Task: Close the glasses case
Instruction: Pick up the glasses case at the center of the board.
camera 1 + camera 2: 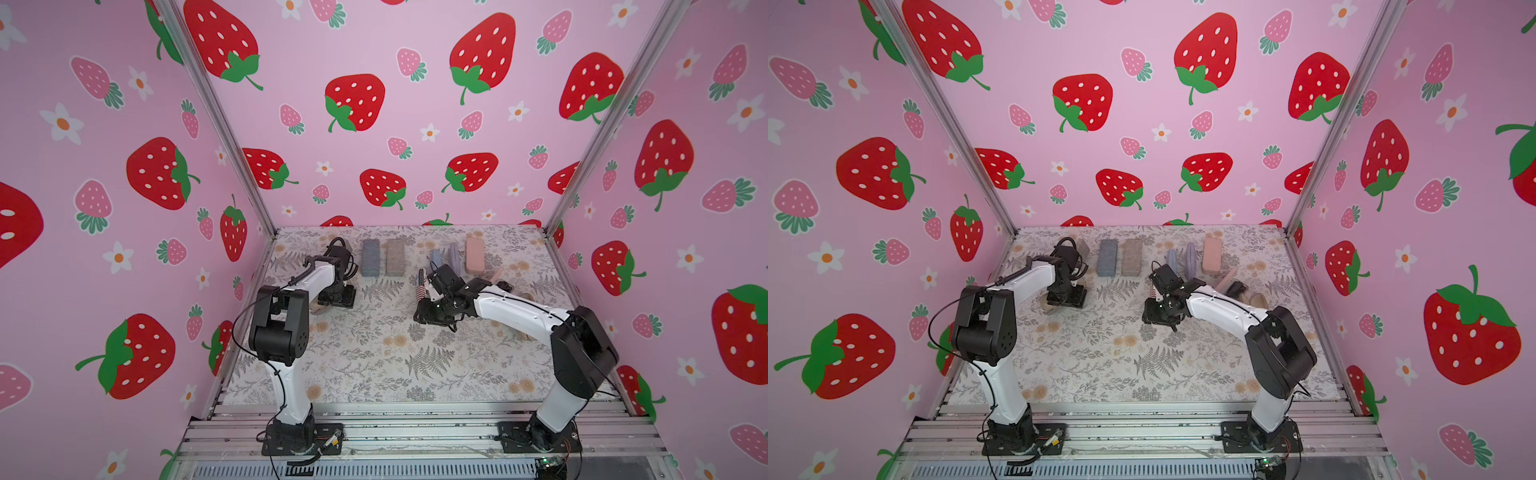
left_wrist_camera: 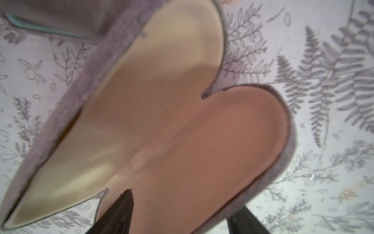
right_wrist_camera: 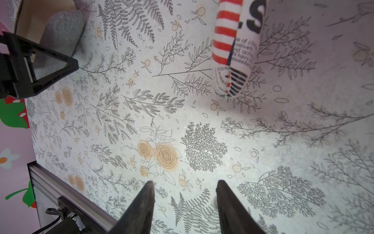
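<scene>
The glasses case [image 2: 162, 125] lies open under my left arm, grey felt outside and tan lining inside, its two halves spread on the tablecloth. In both top views only a beige sliver of the case [image 1: 318, 309] [image 1: 1050, 306] shows below the left gripper [image 1: 334, 297]. My left gripper [image 2: 185, 200] stands open astride one half's wall, one finger over the lining and the other outside the rim, with a strip of cloth showing between that finger and the rim. My right gripper [image 3: 184, 182] [image 1: 424, 313] hovers open over bare cloth mid-table, holding nothing.
A red-and-white striped case [image 3: 232, 50] [image 1: 422, 286] lies just beyond the right gripper. Along the back stand a blue-grey case [image 1: 370, 257], a brown-grey one [image 1: 395, 257], lilac open ones [image 1: 444, 257] and a pink one [image 1: 474, 254]. More cases [image 1: 505, 286] sit behind the right forearm.
</scene>
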